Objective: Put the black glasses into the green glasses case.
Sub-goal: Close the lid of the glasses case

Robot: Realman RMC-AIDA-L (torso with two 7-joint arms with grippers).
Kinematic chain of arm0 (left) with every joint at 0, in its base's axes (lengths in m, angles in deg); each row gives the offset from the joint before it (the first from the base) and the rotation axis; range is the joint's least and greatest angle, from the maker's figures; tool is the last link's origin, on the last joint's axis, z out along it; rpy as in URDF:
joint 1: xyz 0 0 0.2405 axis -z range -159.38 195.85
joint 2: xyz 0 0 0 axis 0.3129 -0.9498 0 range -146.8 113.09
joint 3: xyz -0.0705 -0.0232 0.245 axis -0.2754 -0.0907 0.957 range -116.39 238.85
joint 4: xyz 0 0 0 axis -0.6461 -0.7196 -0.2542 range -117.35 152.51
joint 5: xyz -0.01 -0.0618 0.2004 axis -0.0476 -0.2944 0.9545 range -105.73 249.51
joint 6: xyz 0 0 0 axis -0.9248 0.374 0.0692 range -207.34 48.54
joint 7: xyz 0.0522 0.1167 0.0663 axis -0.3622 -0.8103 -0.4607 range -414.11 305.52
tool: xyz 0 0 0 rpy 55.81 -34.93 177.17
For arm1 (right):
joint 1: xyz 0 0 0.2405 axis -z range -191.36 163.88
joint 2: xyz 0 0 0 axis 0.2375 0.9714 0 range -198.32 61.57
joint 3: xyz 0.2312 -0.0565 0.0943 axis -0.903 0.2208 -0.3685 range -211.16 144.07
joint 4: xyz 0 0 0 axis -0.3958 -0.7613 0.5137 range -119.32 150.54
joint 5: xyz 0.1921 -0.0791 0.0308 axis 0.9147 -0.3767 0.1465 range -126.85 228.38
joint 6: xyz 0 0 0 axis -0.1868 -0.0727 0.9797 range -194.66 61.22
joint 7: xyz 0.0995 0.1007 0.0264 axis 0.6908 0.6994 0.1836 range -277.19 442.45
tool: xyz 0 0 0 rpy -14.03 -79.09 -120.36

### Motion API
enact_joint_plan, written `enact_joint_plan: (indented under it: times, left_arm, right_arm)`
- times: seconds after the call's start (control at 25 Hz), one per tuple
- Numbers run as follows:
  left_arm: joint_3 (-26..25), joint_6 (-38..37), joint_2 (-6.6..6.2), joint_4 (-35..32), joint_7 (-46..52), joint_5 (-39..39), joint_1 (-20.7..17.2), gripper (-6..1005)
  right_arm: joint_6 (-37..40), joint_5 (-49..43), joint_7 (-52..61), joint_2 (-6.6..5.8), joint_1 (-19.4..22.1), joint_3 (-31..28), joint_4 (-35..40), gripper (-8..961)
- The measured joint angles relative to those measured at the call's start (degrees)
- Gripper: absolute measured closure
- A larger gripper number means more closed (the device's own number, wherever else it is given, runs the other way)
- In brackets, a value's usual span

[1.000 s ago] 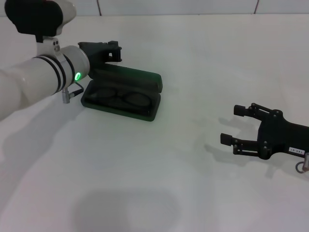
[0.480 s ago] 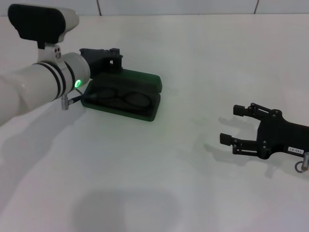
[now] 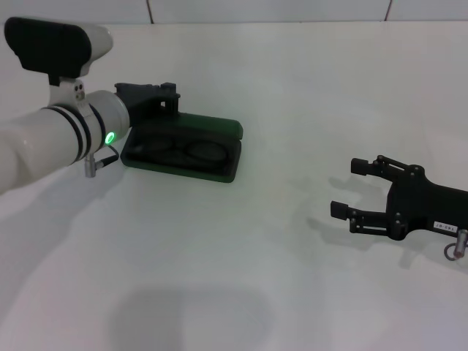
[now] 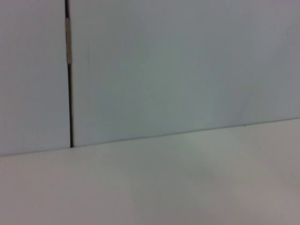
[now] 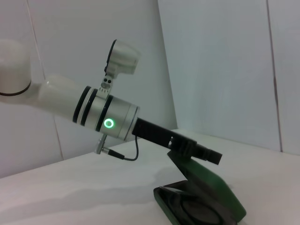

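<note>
The green glasses case (image 3: 219, 170) lies at the left of the white table with its lid (image 3: 212, 126) raised at the back. The black glasses (image 3: 183, 151) rest folded inside its base. My left gripper (image 3: 157, 95) sits right behind the lid's left end, against its top edge. The right wrist view shows the left gripper (image 5: 197, 149) resting on top of the lid of the case (image 5: 225, 197), with a lens of the glasses (image 5: 201, 213) visible inside. My right gripper (image 3: 349, 188) hovers low at the far right, open and empty, pointing toward the case.
The white tabletop (image 3: 241, 278) stretches between the case and the right gripper. A tiled wall (image 4: 178, 65) rises behind the table's far edge. The left arm's white forearm (image 3: 58, 139) reaches in over the table's left side.
The left arm has shifted slightly left and down at the lid, and the lid's visible band looks narrower, tipped more over the base. The right gripper has barely moved.
</note>
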Motion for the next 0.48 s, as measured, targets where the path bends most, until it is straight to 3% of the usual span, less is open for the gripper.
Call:
enact_joint_plan:
  times: [0.28, 0.48]
  left_arm:
    - [0.0, -0.7, 0.0, -0.1, -2.0, -2.5, -1.3, 908]
    - [0.1, -0.8, 0.0, 0.3, -11.4, -10.9, -2.9, 906]
  right_arm:
    - [0.0, 0.0, 0.0, 0.06, 0.0, 0.0, 0.0, 67]
    - [0.1, 0.0, 0.0, 0.06, 0.0, 0.0, 0.0, 67]
